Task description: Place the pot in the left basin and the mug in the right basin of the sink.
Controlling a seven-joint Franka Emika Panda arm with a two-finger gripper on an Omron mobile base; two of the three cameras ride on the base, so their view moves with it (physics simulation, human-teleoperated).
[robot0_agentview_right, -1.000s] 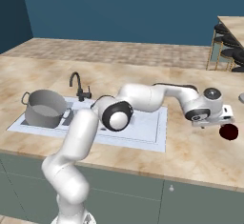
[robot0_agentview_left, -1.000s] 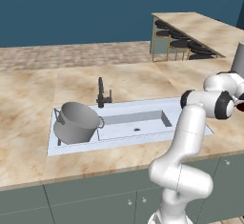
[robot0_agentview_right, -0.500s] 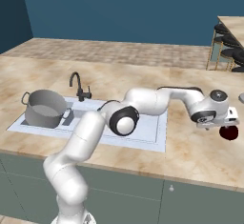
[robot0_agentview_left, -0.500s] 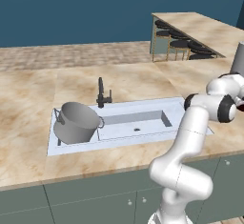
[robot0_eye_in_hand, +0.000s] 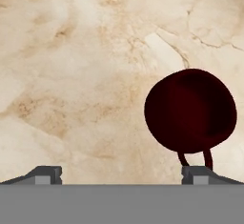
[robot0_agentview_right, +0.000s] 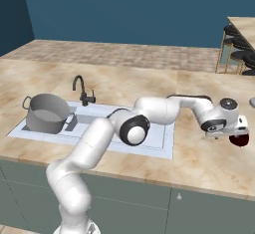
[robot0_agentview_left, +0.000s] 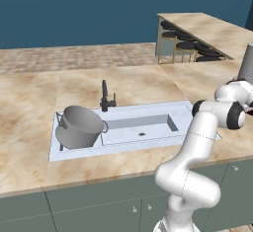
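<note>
The marble counter (robot0_agentview_right: 199, 163) holds the white sink (robot0_agentview_left: 148, 139); the pot (robot0_agentview_left: 79, 126) sits tilted in the left basin (robot0_agentview_left: 62, 147). The gripper (robot0_eye_in_hand: 121, 173), spread wide and holding nothing, hovers over the mug (robot0_eye_in_hand: 190, 111) on the counter right of the sink.

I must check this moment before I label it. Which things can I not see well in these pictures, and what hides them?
- Mug: right base view, mostly behind the robot's hand; its left part is hidden.
- Mug handle: hand view, its end is behind one of the fingers.
- Left basin: left base view, floor and drain covered by the pot.
- Grey cylinder: left base view, cut off by the right edge.
</note>
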